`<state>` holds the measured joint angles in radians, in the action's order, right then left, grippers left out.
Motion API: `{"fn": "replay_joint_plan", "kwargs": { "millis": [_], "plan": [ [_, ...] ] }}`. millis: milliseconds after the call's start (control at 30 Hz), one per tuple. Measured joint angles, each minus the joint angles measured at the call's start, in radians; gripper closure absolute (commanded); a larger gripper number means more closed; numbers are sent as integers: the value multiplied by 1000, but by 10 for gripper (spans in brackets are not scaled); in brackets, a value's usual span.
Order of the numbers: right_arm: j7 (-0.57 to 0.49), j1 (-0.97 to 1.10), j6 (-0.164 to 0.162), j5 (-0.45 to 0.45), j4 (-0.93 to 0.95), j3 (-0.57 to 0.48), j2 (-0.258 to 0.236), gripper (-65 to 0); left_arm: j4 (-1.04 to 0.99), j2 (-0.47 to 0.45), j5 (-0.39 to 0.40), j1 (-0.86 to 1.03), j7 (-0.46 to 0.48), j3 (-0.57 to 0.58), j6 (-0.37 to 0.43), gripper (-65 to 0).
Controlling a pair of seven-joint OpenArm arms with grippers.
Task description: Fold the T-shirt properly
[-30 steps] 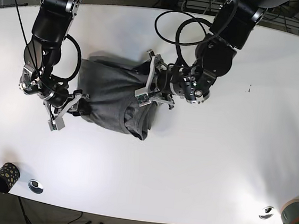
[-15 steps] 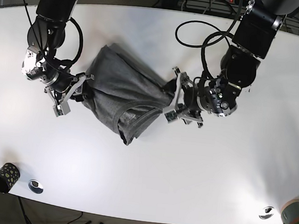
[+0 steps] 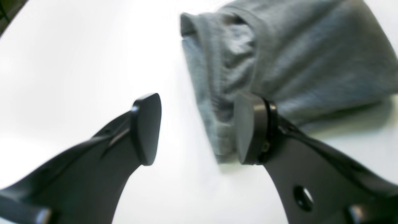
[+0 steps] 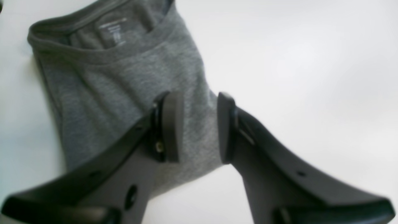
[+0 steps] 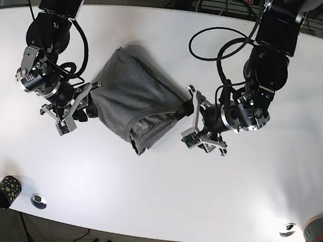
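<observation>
A folded grey cotton T-shirt point(image 5: 134, 98) lies on the white tabletop point(image 5: 159, 196), left of centre toward the far edge. A pale printed neck label point(image 4: 112, 31) inside its collar is too blurred to read. The left gripper point(image 3: 199, 127) is about half open at the shirt's edge, and the right gripper point(image 4: 195, 126) is parted over the fabric, neither grasping anything.

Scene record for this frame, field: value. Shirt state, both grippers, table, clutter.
shirt: grey T-shirt, bunched, partly folded, collar visible, not flat
left gripper: jaws about half open, one fingertip over the shirt edge, nothing clamped
right gripper: jaws apart, over the shirt edge, fabric seen between them, no clear pinch
table: white
clutter: dark speckled cup at near edge, apart from the shirt
fold status: not finished
</observation>
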<state>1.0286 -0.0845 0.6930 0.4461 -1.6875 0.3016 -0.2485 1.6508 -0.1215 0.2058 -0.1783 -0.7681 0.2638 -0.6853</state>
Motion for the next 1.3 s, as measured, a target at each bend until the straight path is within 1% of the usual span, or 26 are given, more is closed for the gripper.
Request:
{"fn": "replay_joint_plan", "kwargs": {
  "millis": [67,100,167,200,267,333,433,567,633,667,767,800,900,967,1100,1200,1267,1300],
  "plan": [
    [2,-11,1,-2,38,14,-11,-166,0,19,-10,16,-13,14,0,-344],
    [5,-21,6,-6,64,20,-17,-166,0,30,-11,23,-13,21,0,-344],
    [7,-50,2,-24,128,26,-25,-166,0,53,-8,32,-8,32,0,-344],
    [-1,-61,5,-14,161,27,-31,-166,0,64,-7,36,-5,37,0,-344],
    [-12,-80,0,-18,232,22,-47,-166,0,83,-3,49,-1,43,0,-344],
    [-49,-81,3,-6,275,21,-56,-166,0,91,-3,63,-2,50,0,-344],
    [-56,-76,-1,-10,306,18,-59,-166,0,99,-11,79,-6,50,4,-344],
    [-67,-37,-1,-5,302,6,-55,-166,0,111,-11,80,-6,47,4,-344],
    [-63,-12,-1,-6,287,-30,-56,-166,0,113,-10,79,-5,46,42,-344],
    [-61,3,-6,-9,277,-58,-59,-166,2,114,-3,79,-5,47,71,-344],
    [-59,56,-5,-12,219,-116,-54,-166,3,116,-3,79,-5,47,159,-344],
    [-60,76,-4,-7,191,-133,-50,-166,3,115,-4,79,-4,47,187,-344],
    [-55,127,-4,-5,120,-169,-14,-166,5,112,-5,79,-4,44,249,-344],
    [-51,152,-4,-6,84,-198,6,-166,9,113,-3,80,-2,45,270,-344],
    [-10,170,-5,-6,36,-318,46,-166,26,113,0,79,-2,47,330,-344],
    [19,173,-2,-8,-2,-404,98,-166,32,113,0,79,-2,47,367,-344],
    [27,177,-2,-4,-34,-439,130,-166,33,113,-1,81,-3,47,388,-346],
    [21,180,-11,5,-48,-440,143,-166,33,112,4,81,-6,44,386,-346]
  ]
}}
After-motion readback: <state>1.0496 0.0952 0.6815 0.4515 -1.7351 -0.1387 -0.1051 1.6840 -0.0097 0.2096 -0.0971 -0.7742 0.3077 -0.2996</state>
